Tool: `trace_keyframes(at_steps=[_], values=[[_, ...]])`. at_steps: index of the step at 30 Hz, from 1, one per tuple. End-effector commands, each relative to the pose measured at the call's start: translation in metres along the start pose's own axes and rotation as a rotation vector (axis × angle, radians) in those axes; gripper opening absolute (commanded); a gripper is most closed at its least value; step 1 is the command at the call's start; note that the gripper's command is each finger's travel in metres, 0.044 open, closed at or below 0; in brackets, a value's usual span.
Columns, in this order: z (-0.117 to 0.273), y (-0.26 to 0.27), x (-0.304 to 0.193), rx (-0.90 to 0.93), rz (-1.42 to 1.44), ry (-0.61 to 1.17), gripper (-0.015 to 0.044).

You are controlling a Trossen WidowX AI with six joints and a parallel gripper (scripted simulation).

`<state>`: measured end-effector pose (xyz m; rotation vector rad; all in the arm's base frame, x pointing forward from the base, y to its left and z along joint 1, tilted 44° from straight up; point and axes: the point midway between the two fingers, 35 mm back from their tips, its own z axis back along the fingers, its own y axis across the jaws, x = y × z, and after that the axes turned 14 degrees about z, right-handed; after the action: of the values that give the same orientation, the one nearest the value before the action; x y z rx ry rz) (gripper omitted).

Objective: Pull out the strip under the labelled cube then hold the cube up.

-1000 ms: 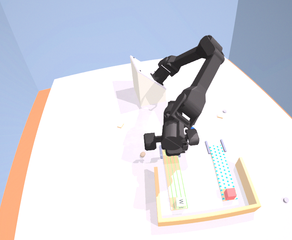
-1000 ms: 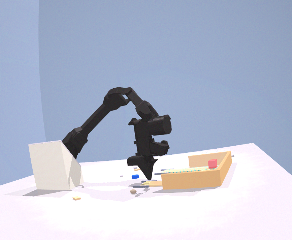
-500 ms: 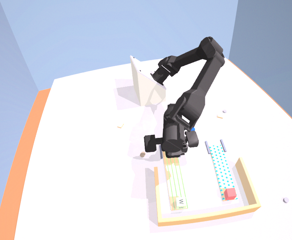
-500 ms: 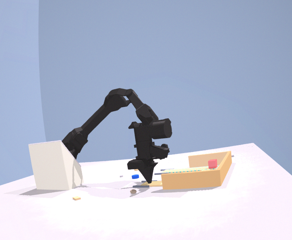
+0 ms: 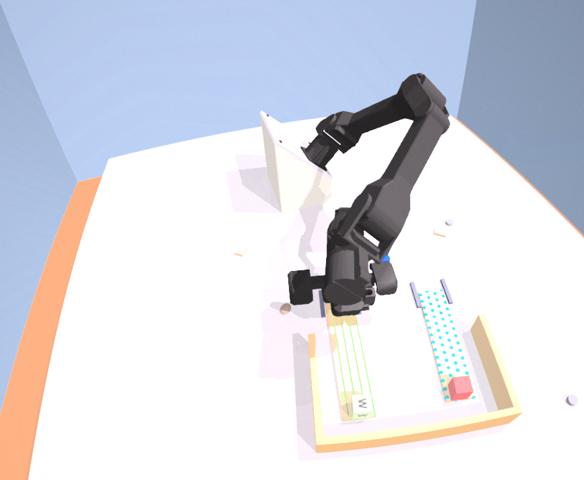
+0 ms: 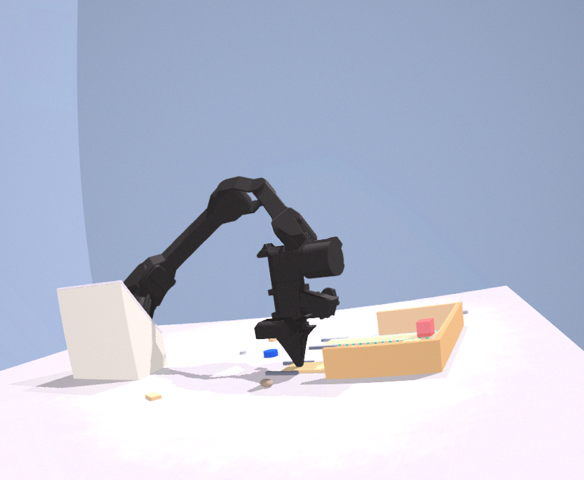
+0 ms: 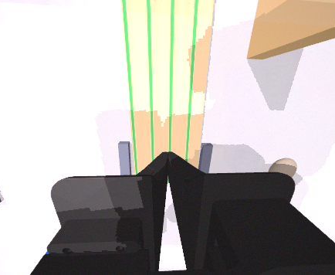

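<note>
The labelled cube, pale with a dark W, rests on the far end of the green-lined strip inside the walled frame. The red cube rests on the cyan-dotted strip. My gripper is shut with nothing between its fingertips. It points down at the near end of the green-lined strip, between the two grey rails there; whether the tips touch the strip I cannot tell. In the top view the arm hides the fingertips. The labelled cube is hidden in the exterior view.
The wooden frame walls three sides around the strips. Grey rails flank the green-lined strip's near end. A brown pebble lies beside them. A blue disc and a white block stand toward the arm's base.
</note>
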<state>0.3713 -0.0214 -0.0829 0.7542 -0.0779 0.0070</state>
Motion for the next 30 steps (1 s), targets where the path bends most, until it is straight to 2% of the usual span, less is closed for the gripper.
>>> trace_keyframes(at_steps=[1,17,30], values=[[-0.001,0.001,0.001,0.005,-0.004,-0.004,0.0000],[-0.002,0.000,0.002,0.005,-0.004,-0.004,0.0000],[-0.003,0.004,-0.016,0.005,-0.005,-0.003,0.0000]])
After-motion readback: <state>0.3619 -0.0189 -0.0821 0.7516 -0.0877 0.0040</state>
